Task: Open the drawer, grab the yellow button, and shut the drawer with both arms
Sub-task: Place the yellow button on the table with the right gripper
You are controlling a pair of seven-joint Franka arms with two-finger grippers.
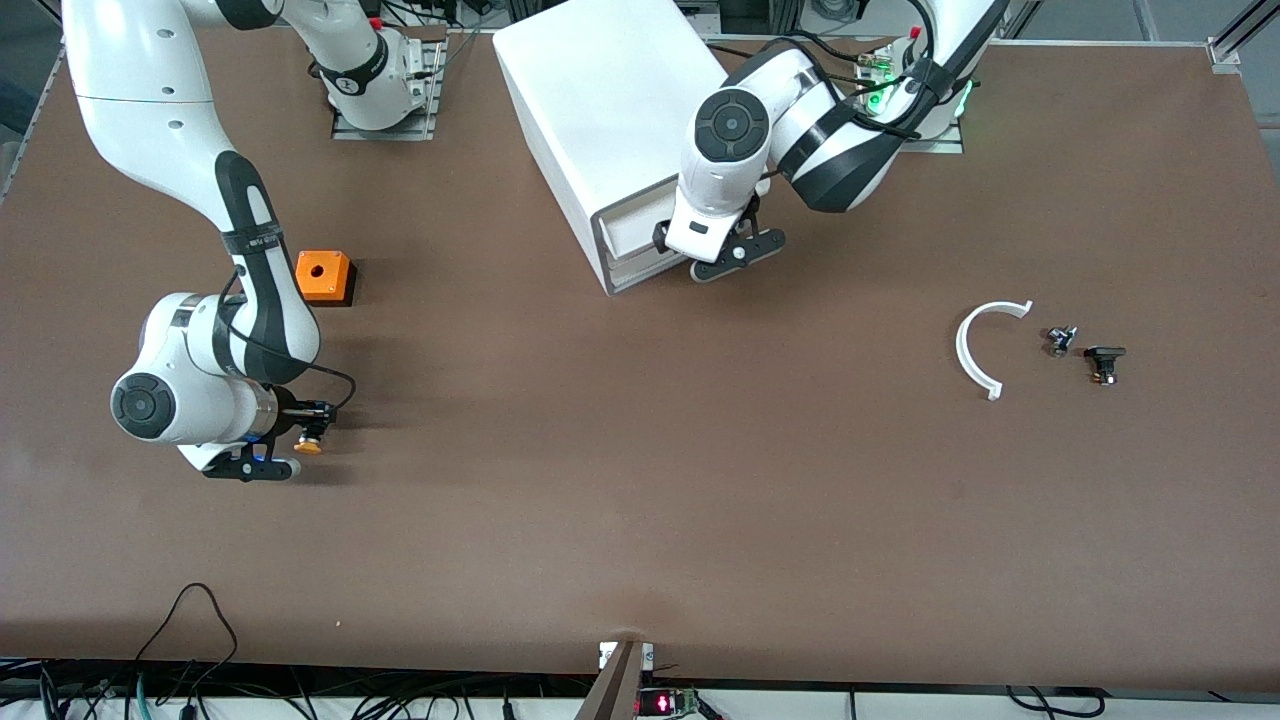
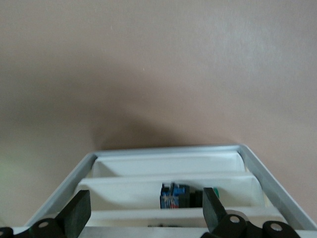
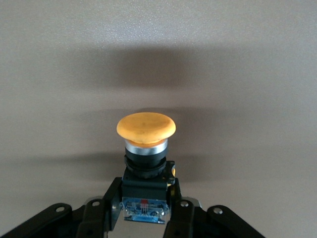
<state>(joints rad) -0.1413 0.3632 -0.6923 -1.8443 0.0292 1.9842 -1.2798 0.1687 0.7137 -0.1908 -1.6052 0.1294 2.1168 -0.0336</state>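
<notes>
— Start with the big white cabinet (image 1: 610,120). It sits at the robots' edge of the table (image 1: 640,500), turned at an angle, its front facing the camera and slightly toward the left arm's end.

— And the left arm (image 1: 800,130) is right on it?

— Yes. The left gripper (image 1: 737,253) hovers just in front of the cabinet's front, at the height of the drawer (image 1: 640,228), with its fingers spread wide and nothing between them. From its wrist camera the stacked white trays run crosswise from one finger's side to the other's (image 2: 77,213), so I'd say the drawer's travel lines up with a plain push inward.

— Is the drawer shut yet?

— From the left wrist view it looks open.

— The right arm (image 1: 230,250)?

— Well apart from the cabinet, toward its own end of the table. The right gripper (image 1: 300,440) is clamped on the button (image 3: 146,148), gripping the black body with the orange-yellow cap pointing out past the fingertips. It's low over bare table, nearer the front camera than the orange cube (image 1: 323,276).

— So the left arm is the one nearer for closing.

— By far, I'd judge.

— Any writing?

— None I can read. There's only a small blue-and-red patch on the button's base, too tiny to make out.
</notes>
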